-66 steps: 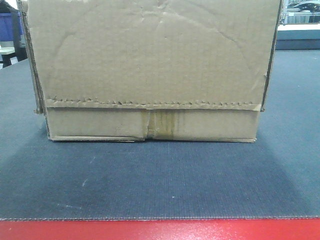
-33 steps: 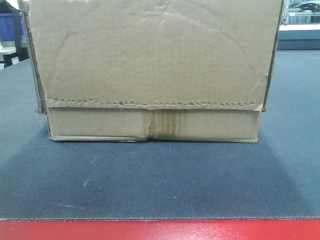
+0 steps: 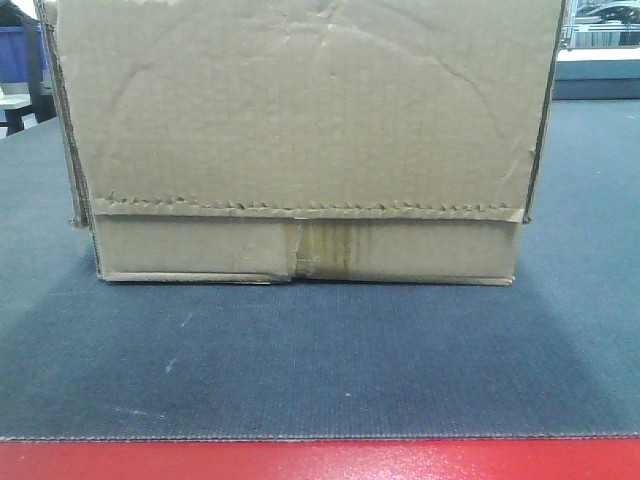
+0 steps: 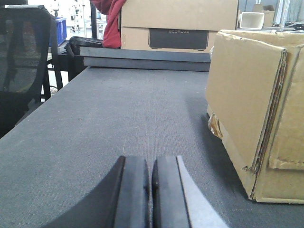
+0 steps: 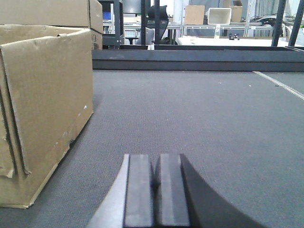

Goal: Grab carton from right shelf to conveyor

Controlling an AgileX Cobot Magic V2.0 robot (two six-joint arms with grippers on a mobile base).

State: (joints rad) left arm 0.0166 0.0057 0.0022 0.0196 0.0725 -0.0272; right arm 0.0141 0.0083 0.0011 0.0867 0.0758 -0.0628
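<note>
I see the carton (image 3: 300, 140) resting on the conveyor (image 3: 320, 360), between my arms: right of the left gripper (image 4: 150, 190), left of the right gripper (image 5: 155, 190). Both grippers are pressed together, apart from it.

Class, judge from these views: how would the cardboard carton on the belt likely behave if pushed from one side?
The carton sits flat on a woven-textured conveyor, so it would probably drag rather than glide. It looks wide and squat, so tipping seems unlikely. Its creased face and gaping side flap suggest the walls may flex.
</note>
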